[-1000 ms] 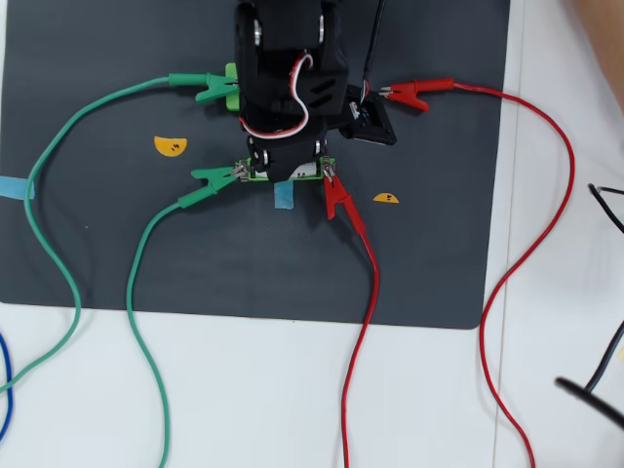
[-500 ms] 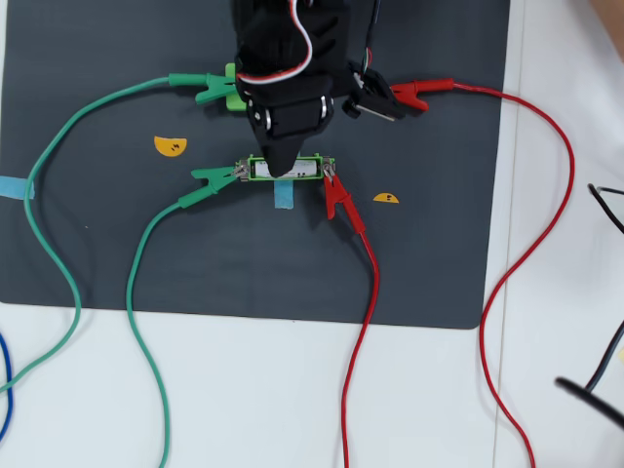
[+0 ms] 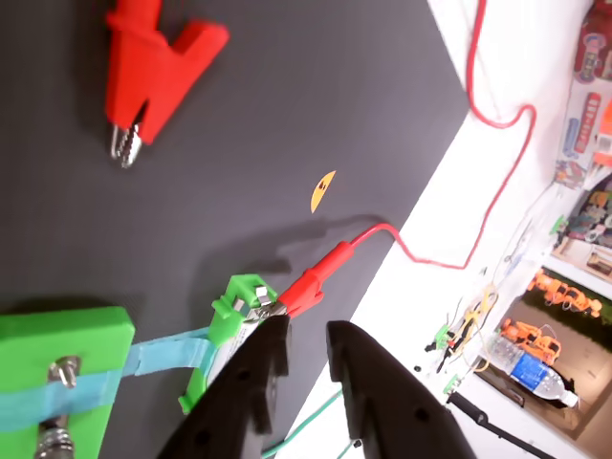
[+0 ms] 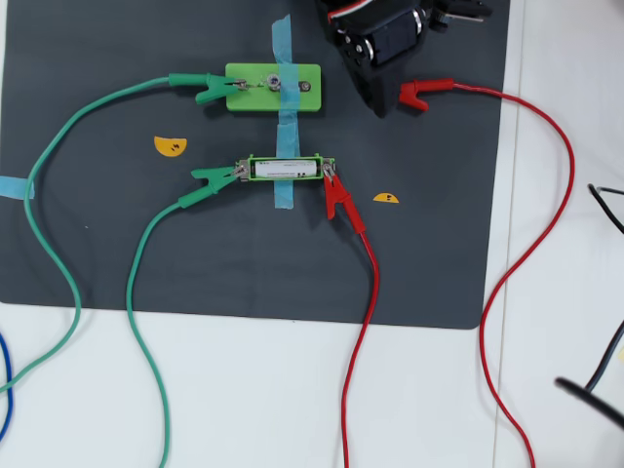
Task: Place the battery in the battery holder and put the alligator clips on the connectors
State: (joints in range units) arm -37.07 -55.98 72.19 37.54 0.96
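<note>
In the overhead view the battery lies inside the narrow green battery holder. A green alligator clip bites the holder's left tab, and a red alligator clip bites its right tab. A second green clip sits at the left connector of the wider green block. Another red clip lies loose on the mat, also seen in the wrist view. My gripper is at the top edge, just left of that loose clip. Its fingers stand slightly apart with nothing between them, beside the wider green block.
Blue tape runs down over the block and under the holder. Two orange half-disc stickers lie on the dark mat. Long green and red wires trail over the white table. Black cables lie at the right.
The arm has drawn back from above the battery holder to the top right edge. The block, the tape and the battery in the holder are now uncovered.
</note>
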